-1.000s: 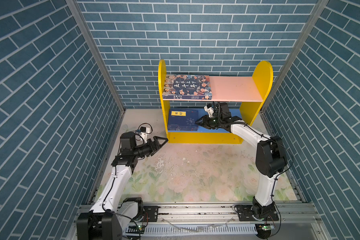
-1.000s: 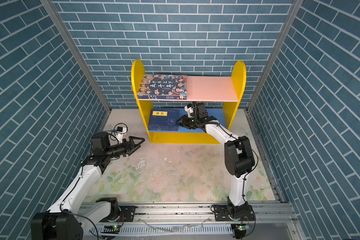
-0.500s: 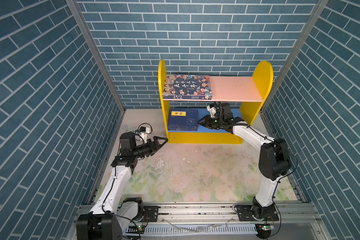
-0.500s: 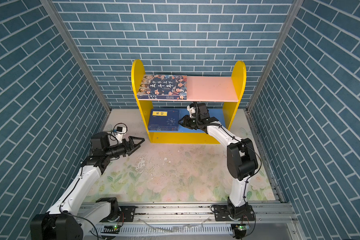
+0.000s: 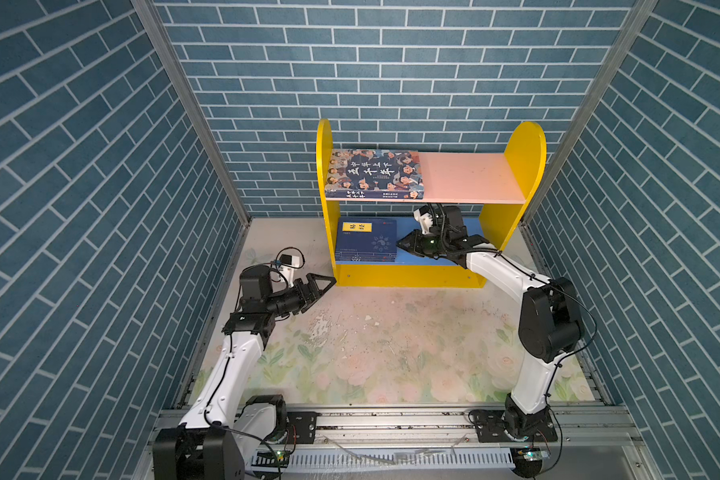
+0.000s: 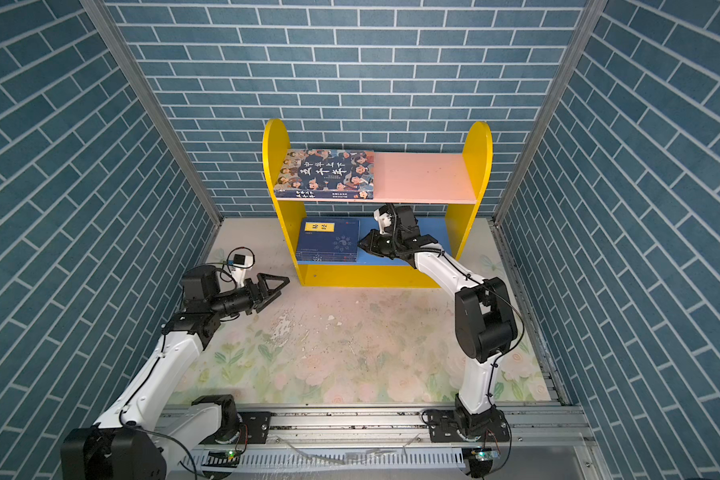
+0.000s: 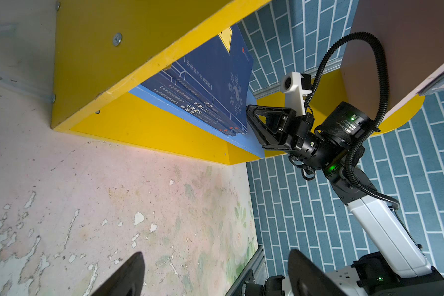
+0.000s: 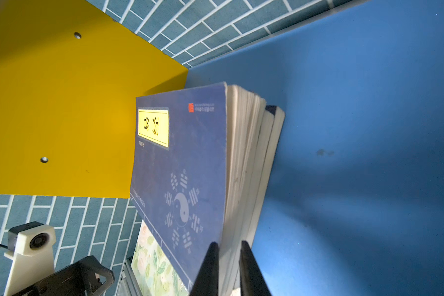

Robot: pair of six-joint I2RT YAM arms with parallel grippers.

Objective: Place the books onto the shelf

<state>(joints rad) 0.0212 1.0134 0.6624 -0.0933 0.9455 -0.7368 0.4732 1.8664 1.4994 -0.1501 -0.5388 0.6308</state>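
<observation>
The shelf (image 5: pixel 524 166) (image 6: pixel 479 166) stands at the back wall. A thick book with cartoon faces (image 5: pixel 375 172) (image 6: pixel 329 172) lies on the left of its pink upper board. A stack of navy books (image 5: pixel 366 239) (image 6: pixel 329 241) (image 7: pixel 215 84) (image 8: pixel 185 159) lies flat on the blue lower board, against the left panel. My right gripper (image 5: pixel 400 243) (image 6: pixel 360 244) (image 7: pixel 248 112) (image 8: pixel 228 246) reaches under the pink board, its jaws nearly together, tips at the stack's page edges. My left gripper (image 5: pixel 327 282) (image 6: pixel 281 280) (image 7: pixel 215 261) hovers open and empty by the shelf's front left corner.
The floral mat (image 5: pixel 391 353) in front of the shelf carries only worn patches. The right half of the blue lower board (image 8: pixel 356 128) and of the pink board (image 5: pixel 466 176) is bare. Brick-patterned walls close in on three sides.
The right gripper's jaws have drawn together at the edge of the navy stack; its arm has barely shifted. The left arm has not moved.
</observation>
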